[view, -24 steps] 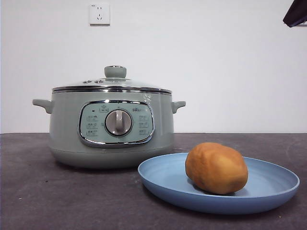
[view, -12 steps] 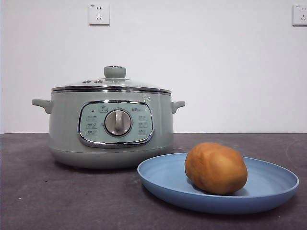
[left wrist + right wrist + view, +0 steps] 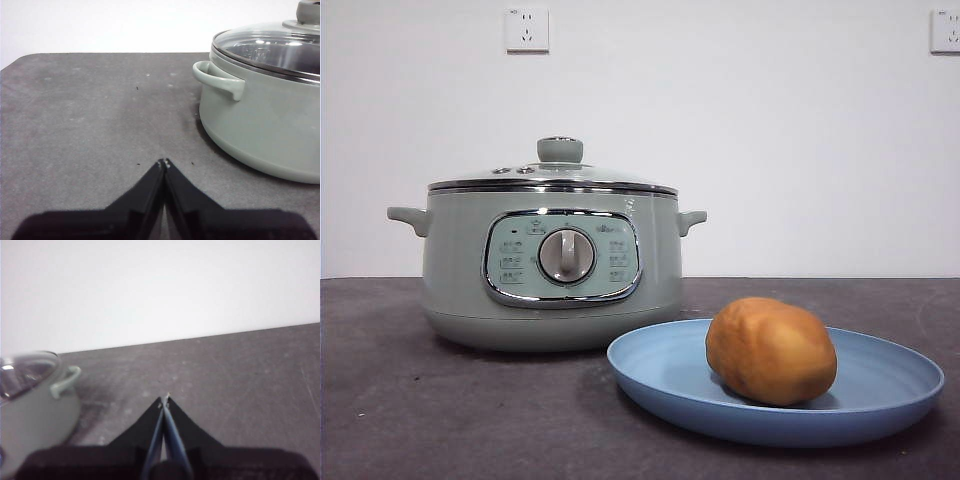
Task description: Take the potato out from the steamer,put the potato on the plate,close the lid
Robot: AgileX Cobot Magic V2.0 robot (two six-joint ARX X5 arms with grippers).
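Observation:
The orange-brown potato [image 3: 771, 350] lies on the light-blue plate [image 3: 660, 372] at the front right of the table. Behind it to the left stands the sage-green steamer [image 3: 550, 265], and the glass lid [image 3: 552, 176] with its green knob sits shut on its rim. In the left wrist view my left gripper [image 3: 164, 162] is shut and empty over bare table, apart from the steamer [image 3: 265, 125] and its lid [image 3: 272, 47]. My right gripper [image 3: 164, 399] is also shut and empty, with the steamer [image 3: 35, 400] off to one side. Neither gripper shows in the front view.
The dark grey tabletop [image 3: 470, 420] runs back to a white wall with two sockets [image 3: 527, 29]. The steamer's side handles [image 3: 410, 217] stick out on both sides.
A black arm tip at the top right corner of the front view has withdrawn out of the picture. Potato, plate, steamer and lid have stayed where they were.

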